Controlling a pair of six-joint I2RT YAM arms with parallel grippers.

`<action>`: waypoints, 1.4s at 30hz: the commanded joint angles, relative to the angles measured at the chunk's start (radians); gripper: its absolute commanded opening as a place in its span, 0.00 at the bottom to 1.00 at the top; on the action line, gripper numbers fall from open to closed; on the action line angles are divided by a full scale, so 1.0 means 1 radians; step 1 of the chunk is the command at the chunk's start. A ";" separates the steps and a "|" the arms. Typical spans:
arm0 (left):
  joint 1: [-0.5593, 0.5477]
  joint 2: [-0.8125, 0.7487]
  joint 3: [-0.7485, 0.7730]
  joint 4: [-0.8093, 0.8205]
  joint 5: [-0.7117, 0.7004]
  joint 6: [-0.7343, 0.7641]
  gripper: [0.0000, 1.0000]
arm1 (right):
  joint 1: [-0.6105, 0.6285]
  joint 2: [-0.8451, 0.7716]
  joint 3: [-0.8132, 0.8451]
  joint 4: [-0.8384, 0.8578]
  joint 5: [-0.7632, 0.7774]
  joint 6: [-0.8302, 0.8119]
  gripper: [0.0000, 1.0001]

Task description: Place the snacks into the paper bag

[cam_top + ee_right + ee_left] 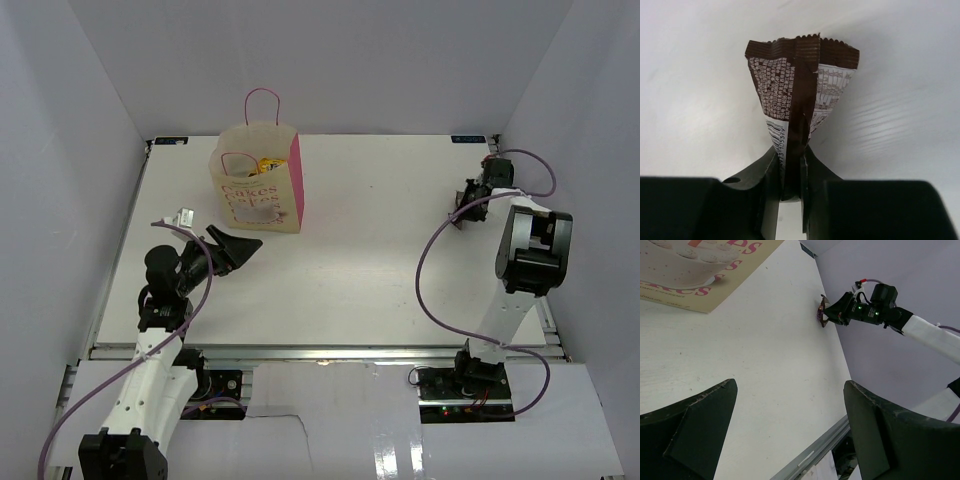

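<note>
Near left: left gripper (238, 246), jaws spread wide and empty, over the white table (380, 280). Far right: right gripper (462, 208) pinching a small dark crimped candy packet (800, 95). Far left: upright cream paper bag with pink side panel (258, 195), yellow packet (266, 163) inside.

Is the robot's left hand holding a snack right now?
No: the left gripper stands wide open, with nothing between its jaws.
</note>
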 commanded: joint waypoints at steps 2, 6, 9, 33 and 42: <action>-0.008 0.022 -0.015 0.039 0.024 -0.063 0.98 | 0.035 -0.209 -0.141 0.165 -0.696 -0.490 0.08; -0.047 0.074 -0.018 0.052 0.012 -0.095 0.98 | 0.096 -0.287 -0.149 -0.068 -1.037 -0.946 0.08; -0.103 0.126 -0.019 0.073 -0.008 -0.132 0.98 | 0.209 -0.303 -0.088 -0.393 -1.123 -1.322 0.08; -0.456 0.343 0.061 0.188 -0.231 -0.260 0.77 | 0.915 -0.392 -0.040 -0.256 -0.897 -1.048 0.08; -0.456 0.347 0.073 0.193 -0.203 -0.263 0.33 | 0.915 -0.366 -0.045 -0.162 -0.725 -0.928 0.14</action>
